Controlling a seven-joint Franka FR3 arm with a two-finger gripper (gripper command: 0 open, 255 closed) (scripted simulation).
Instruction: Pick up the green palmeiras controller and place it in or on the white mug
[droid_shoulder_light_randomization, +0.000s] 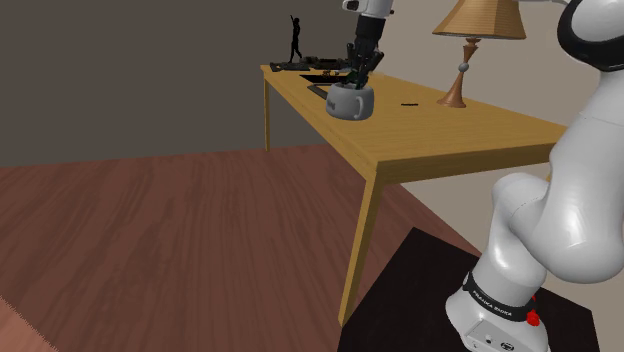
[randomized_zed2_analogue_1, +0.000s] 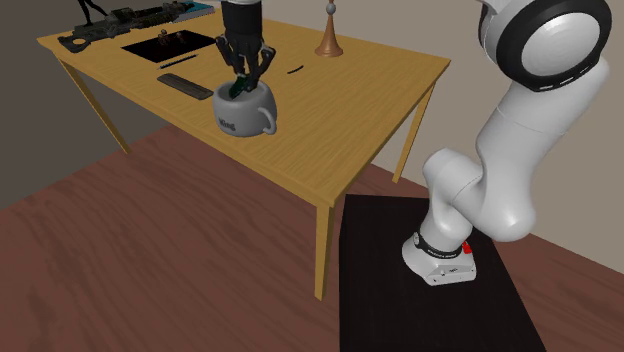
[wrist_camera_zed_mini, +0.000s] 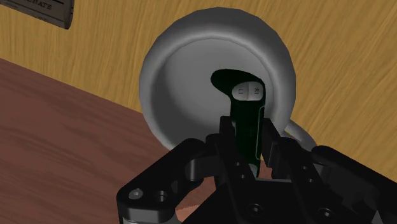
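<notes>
Floor (droid_shoulder_light_randomization: 160, 250): dark reddish wood planks, grain visible. A paler strip sits in the shoulder view's lower left corner, maybe a rug edge. Wall (droid_shoulder_light_randomization: 120, 70): plain grey-brown, dim. Table (droid_shoulder_light_randomization: 470, 140): light wood, thin top, slim square legs, far end near the wall. Lamp (droid_shoulder_light_randomization: 478, 22) on the table: tan shade, turned brown base. Light soft and even.

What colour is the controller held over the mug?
The controller is dark green with a pale grey button pad at its tip; clearest in wrist view.
</notes>
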